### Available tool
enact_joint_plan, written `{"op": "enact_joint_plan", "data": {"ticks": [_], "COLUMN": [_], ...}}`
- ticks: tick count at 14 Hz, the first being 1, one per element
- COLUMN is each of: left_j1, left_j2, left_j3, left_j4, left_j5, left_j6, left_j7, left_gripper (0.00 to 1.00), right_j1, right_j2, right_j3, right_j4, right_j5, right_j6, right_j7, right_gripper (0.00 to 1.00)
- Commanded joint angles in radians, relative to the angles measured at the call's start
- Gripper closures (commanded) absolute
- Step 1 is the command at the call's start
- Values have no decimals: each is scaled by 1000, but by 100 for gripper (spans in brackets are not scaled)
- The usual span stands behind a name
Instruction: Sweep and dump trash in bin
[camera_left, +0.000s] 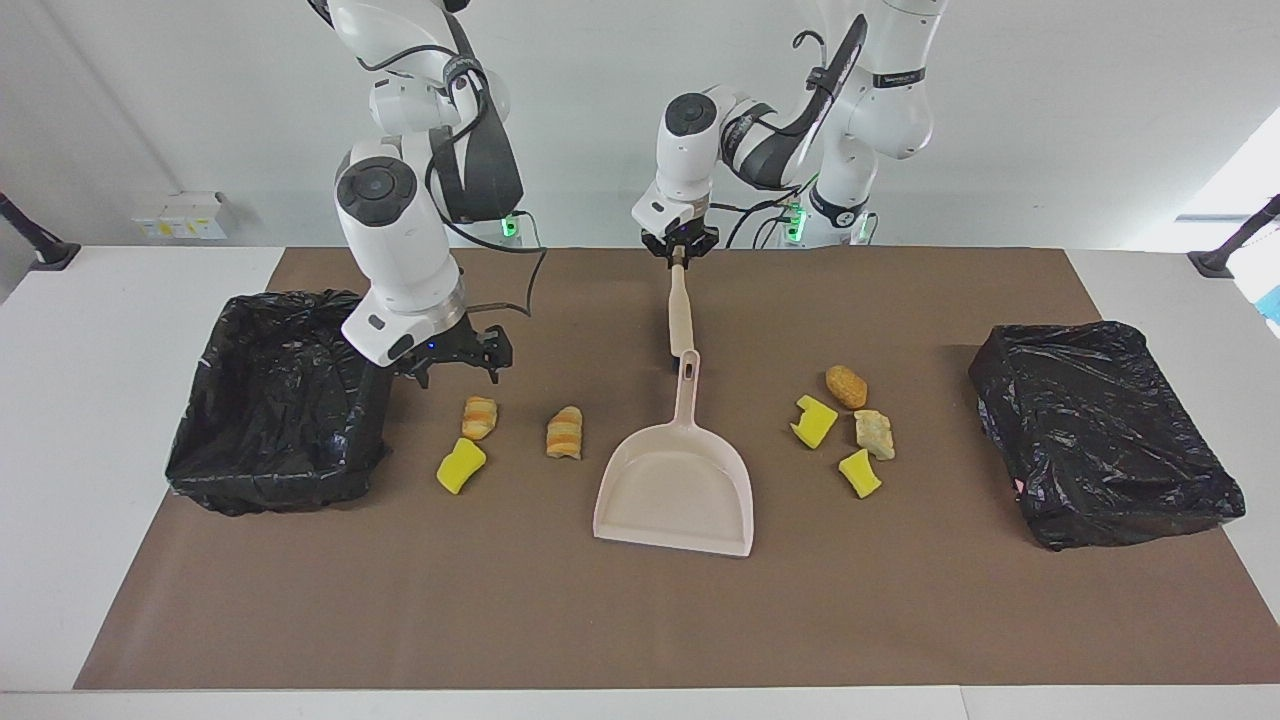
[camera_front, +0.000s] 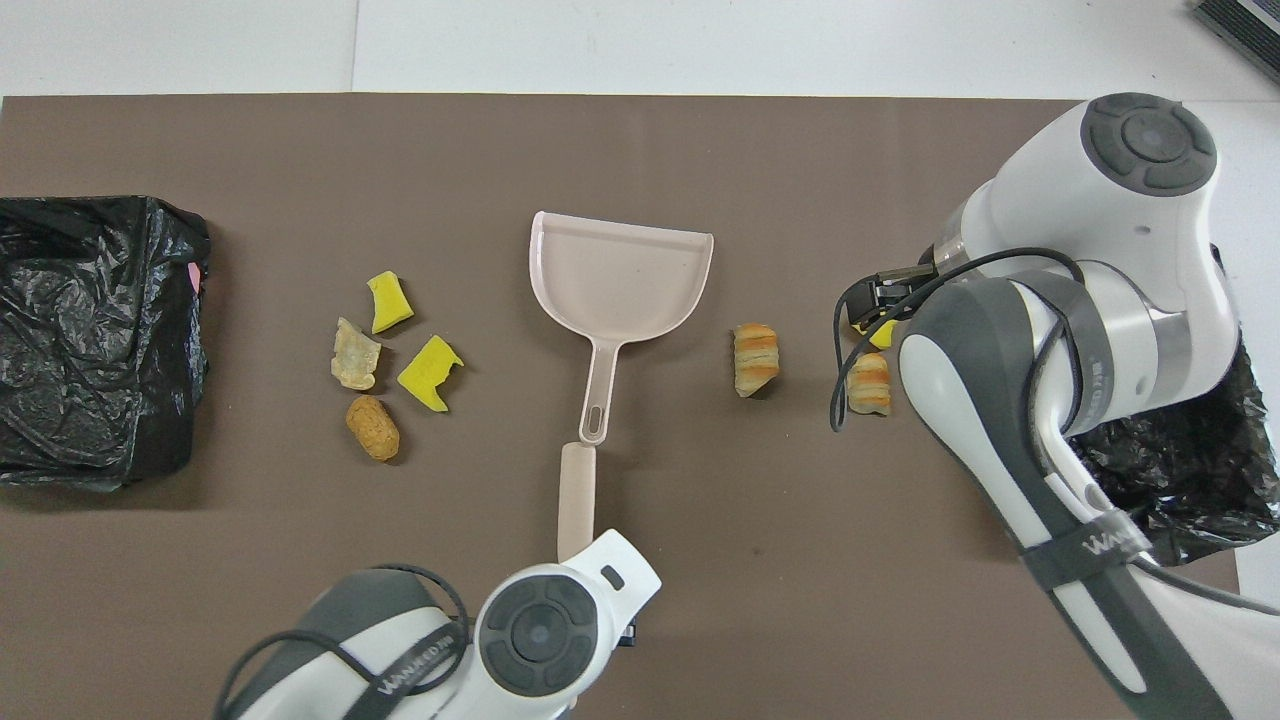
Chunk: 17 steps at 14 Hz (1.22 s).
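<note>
My left gripper (camera_left: 680, 252) is shut on the top end of the pale pink brush (camera_left: 681, 312), whose other end hangs by the handle of the pink dustpan (camera_left: 610, 505). The pan lies mid-mat, its mouth away from the robots. Trash lies on both sides of it: two striped pieces (camera_left: 565, 433) and a yellow sponge chunk (camera_left: 461, 466) toward the right arm's end; two yellow chunks (camera_left: 814, 421), a brown lump (camera_left: 846, 386) and a beige lump (camera_left: 875, 434) toward the left arm's end. My right gripper (camera_left: 458, 368) hangs open over the mat beside the black-lined bin (camera_left: 275, 400).
A second black-bagged box (camera_left: 1105, 430) stands at the left arm's end of the brown mat (camera_left: 640, 620). In the overhead view the right arm (camera_front: 1010, 400) covers part of the bin and the trash beside it.
</note>
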<state>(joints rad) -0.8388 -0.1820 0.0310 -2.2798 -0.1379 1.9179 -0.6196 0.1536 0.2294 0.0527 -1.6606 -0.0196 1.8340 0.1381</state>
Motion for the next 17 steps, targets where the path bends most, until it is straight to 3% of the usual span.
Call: {"op": "enact_joint_plan", "data": {"ticks": [1, 2, 4, 7, 9, 12, 17], "left_j1": [210, 286, 404, 607, 688, 717, 724], "left_j2": [-125, -111, -79, -31, 8, 157, 263], "left_j3": [4, 4, 4, 7, 9, 9, 9], "left_j4": [115, 179, 236, 250, 262, 318, 304], "left_j5": [-3, 6, 139, 173, 176, 234, 244], "left_j6": [-263, -348, -360, -243, -151, -54, -42], "left_j7": [194, 281, 432, 630, 701, 748, 856], "left_gripper": [100, 100, 100, 100, 100, 100, 100], "right_j1": [35, 50, 121, 233, 299, 401, 494], "right_j2": [-33, -41, -29, 16, 40, 99, 176], "right_j3": [3, 4, 3, 1, 1, 1, 3], "right_j4": [-48, -56, -60, -57, -50, -50, -67], "right_j5": [10, 9, 10, -3, -51, -127, -191], "right_j6": [62, 80, 109, 209, 244, 300, 410], "right_j7": [82, 128, 240, 409, 504, 670, 773], "right_gripper": [0, 0, 0, 0, 0, 0, 2]}}
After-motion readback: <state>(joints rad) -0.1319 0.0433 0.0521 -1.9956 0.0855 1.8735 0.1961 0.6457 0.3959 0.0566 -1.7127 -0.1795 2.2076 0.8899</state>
